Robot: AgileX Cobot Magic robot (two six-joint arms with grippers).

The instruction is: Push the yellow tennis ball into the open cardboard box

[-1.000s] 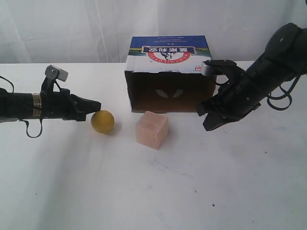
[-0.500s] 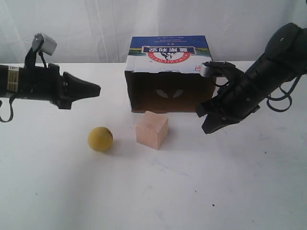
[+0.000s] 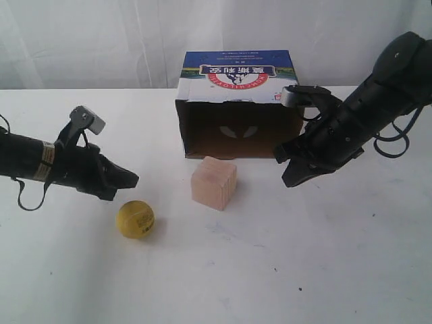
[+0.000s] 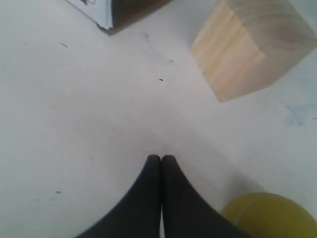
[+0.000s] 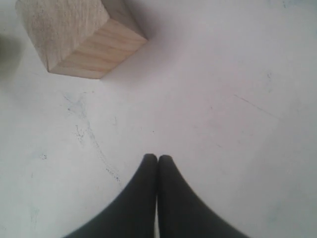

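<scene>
The yellow tennis ball (image 3: 135, 219) lies on the white table, front left of the wooden cube. In the left wrist view the ball (image 4: 270, 215) shows at the frame's lower corner. My left gripper (image 3: 133, 179) is shut and empty, its tip just above and behind the ball, apart from it; its joined tips (image 4: 161, 158) rest over bare table. The open cardboard box (image 3: 237, 101) lies on its side at the back, dark opening facing forward; its corner (image 4: 106, 10) shows in the left wrist view. My right gripper (image 3: 288, 181) is shut and empty, right of the box's opening (image 5: 157, 157).
A pale wooden cube (image 3: 214, 183) stands in front of the box's opening, between ball and box (image 4: 250, 47) (image 5: 74, 37). White curtain behind. The white table (image 3: 270, 270) stretches wide in front.
The ball rolled forward toward the near edge, from beside my left gripper's tip. My left arm rose and pulled back, then came down again behind the ball. The right arm barely moved.
</scene>
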